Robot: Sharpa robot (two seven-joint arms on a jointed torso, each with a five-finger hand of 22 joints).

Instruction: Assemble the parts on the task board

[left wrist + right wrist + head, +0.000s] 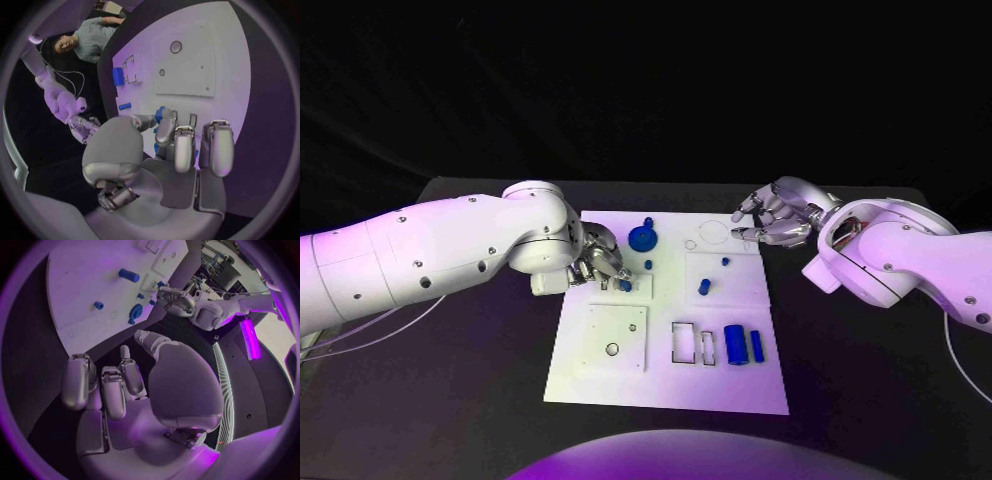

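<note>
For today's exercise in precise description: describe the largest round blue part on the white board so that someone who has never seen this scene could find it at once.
Start at the white task board in the middle of the black table and go to its far edge. Just right of the left hand sits the round blue part, a broad disc. Its neighbours are small blue pegs, and the blue cylinders lie at the board's near side; it alone is wide and round.

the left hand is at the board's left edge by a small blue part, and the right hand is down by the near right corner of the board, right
Not quite. The right hand is at the task board's far right corner, as the head view shows. The left hand is at the left edge by a small blue part.
</note>
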